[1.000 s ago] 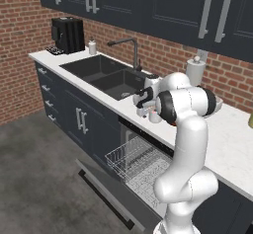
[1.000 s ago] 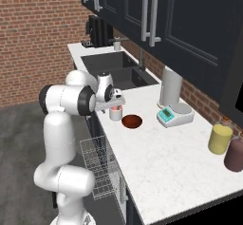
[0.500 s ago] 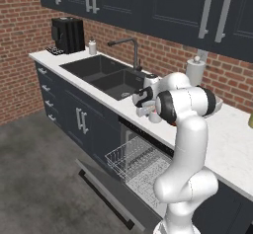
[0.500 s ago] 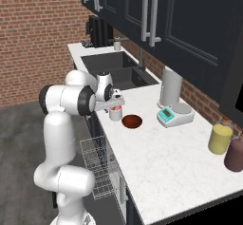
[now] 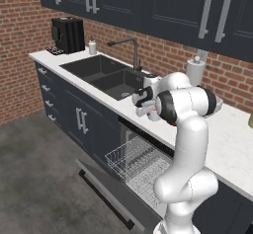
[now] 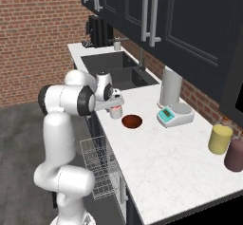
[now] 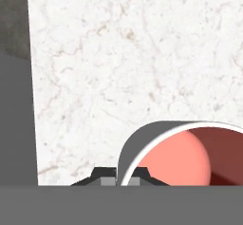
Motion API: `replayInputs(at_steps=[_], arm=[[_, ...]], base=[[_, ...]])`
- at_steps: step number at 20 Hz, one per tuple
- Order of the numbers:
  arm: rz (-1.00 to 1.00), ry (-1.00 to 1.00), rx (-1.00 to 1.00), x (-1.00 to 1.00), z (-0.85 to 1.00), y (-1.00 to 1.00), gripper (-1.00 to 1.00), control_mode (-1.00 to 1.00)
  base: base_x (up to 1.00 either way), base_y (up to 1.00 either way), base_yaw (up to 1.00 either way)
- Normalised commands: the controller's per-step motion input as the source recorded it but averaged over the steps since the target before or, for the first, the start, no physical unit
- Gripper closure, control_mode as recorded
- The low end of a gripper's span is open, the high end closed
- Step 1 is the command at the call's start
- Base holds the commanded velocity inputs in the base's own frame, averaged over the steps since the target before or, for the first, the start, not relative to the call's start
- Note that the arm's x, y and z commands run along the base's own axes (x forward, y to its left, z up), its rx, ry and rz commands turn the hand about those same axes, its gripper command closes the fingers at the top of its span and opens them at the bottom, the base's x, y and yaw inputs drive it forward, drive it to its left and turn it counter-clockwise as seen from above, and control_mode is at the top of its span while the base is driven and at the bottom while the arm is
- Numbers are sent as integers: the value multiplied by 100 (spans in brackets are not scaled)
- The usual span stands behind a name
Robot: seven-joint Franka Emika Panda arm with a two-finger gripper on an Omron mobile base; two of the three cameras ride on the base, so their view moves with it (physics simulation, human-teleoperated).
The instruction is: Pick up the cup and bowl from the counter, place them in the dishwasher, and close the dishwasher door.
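**Desk:** Kitchen scene, left to right, please. What do we print, and why is everything standing where it is?

**Photographer:** Farthest left, the dishwasher door (image 5: 106,191) hangs dropped open, and the wire rack (image 5: 133,160) of the dishwasher (image 5: 148,178) is pulled out over it. We read that as a landing place made ready, since both dishes must go in before the door shuts. Above it, just off the tabletop (image 6: 156,162), the cup (image 6: 116,112) is held upright near the front edge, directly over the open machine. Just to its right sits the bowl (image 6: 132,121), close by but not touching. Well beyond those stand a kitchen scale (image 6: 173,115), a yellow tumbler (image 6: 219,139) and a maroon tumbler (image 6: 235,154), which we judge are none of our business.

**Desk:** And the pincer (image 7: 118,180) against the cup?

**Photographer:** It comes straight down on the cup's near wall. In the hand view we see the grey-white rim (image 7: 124,156) running between the two dark tips, one outside the wall, one inside over the salmon interior. So the pincer has narrowed onto the cup's rim, pinching it.

**Desk:** Lifted?

**Photographer:** Yes; the cup appears to be just off the tabletop. We judge the grip is made and the lift has begun.
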Motion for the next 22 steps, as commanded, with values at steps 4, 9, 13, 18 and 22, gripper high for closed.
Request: replayInputs(at_steps=[4, 9, 13, 18, 22], arm=[[0, -19, 0, -84, 68, 65, 100, -100], [-7, -6, 0, -98, 76, 50, 100, -100], [-16, 1, 0, -98, 14, 6, 100, -100], [-15, 0, 2, -100, -7, 0, 100, -100], [-8, 0, 1, -100, -23, 3, 100, -100]], base=[[0, 0, 0], [0, 0, 0], [0, 0, 0], [0, 0, 0], [0, 0, 0]])
